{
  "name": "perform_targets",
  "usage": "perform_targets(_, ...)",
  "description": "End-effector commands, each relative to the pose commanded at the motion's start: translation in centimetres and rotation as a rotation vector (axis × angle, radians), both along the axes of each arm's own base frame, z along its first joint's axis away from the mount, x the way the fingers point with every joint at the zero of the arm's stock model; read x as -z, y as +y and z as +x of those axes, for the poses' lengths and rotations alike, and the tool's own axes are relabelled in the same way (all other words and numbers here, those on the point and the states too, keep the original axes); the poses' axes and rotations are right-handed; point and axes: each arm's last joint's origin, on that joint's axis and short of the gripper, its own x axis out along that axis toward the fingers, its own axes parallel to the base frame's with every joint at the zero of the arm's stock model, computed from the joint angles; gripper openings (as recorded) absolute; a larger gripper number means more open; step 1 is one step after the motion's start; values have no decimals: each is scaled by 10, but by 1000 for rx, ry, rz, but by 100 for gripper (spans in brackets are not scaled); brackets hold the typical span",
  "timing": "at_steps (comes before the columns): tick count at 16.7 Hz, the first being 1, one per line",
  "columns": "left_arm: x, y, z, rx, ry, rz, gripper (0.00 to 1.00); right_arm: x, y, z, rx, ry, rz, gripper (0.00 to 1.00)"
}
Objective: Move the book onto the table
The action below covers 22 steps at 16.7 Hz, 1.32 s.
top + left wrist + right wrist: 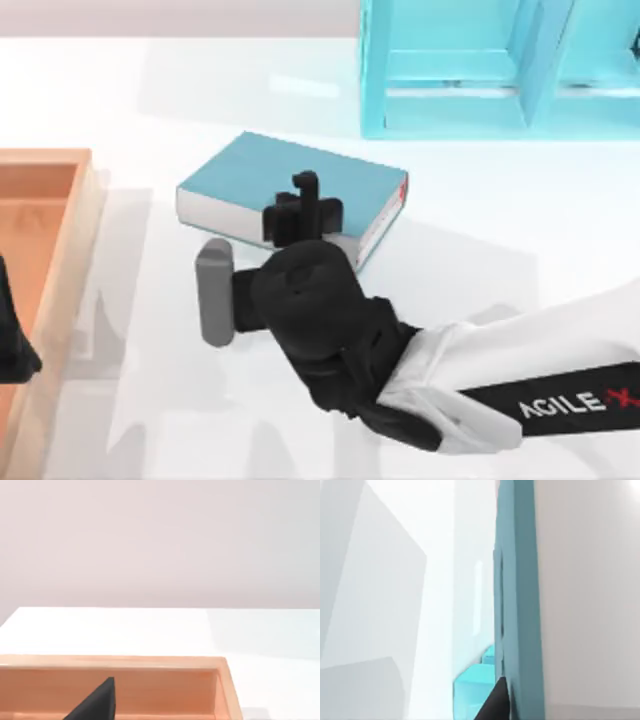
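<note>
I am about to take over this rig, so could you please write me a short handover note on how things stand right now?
Right gripper: at the near edge of the book, jaws closed on it.
Left gripper: parked over the wooden tray at the table's left.
Book: held level above mid-table, in front of the blue shelf unit.
Done: book out of the shelf.
Left: lower, release, withdraw.

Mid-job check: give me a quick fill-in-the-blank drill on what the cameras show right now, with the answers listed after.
1. The right gripper is at the ____, whose cover is teal-blue.
2. The book is held level above the white ____, in front of the light-blue shelf unit.
3. The wooden tray sits at the table's ____ edge in the top view.
4. The left gripper is parked over the ____.

Missing words: book; table; left; tray
</note>
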Motion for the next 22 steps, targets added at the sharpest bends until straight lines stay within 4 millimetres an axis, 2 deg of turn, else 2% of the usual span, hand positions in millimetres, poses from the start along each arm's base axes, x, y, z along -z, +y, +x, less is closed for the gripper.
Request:
perform_targets(2, 0, 0, 0, 0, 0, 0, 100, 1, 5, -3, 3, -21, -30, 0)
perform_targets(13, 0, 0, 0, 0, 0, 0, 100, 1, 4, -8, 3, -23, -31, 0)
perform_targets(16, 0, 0, 0, 0, 0, 0, 100, 6, 4, -6, 7, -19, -33, 0)
perform_targets(22, 0, 0, 0, 0, 0, 0, 100, 33, 3, -6, 6, -17, -35, 0)
